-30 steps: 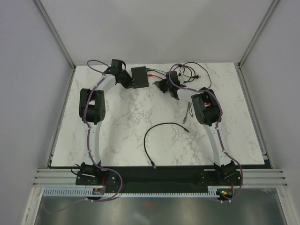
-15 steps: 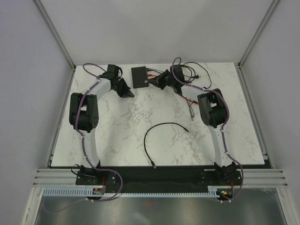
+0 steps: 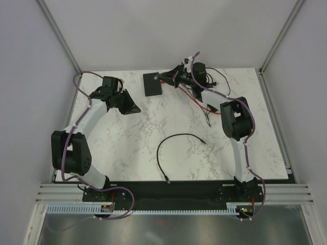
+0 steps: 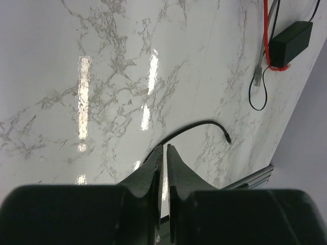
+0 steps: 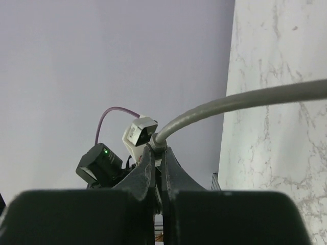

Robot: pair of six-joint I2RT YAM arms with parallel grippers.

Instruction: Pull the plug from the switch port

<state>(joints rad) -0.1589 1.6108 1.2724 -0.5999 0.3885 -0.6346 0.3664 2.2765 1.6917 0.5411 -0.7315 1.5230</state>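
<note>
The right gripper (image 5: 157,151) has its fingers squeezed tight on the grey cable's plug (image 5: 140,131). The plug is up in the air, out of its hole, near the switch (image 3: 152,84) at the far side of the table (image 3: 133,153). If the stiff cable twists, it may slip out — the pinch is very small. The left gripper (image 4: 164,149) is open just a crack and holds nothing. Only the right wrist view shows the plug is free — from the top it looks too tiny.
</note>
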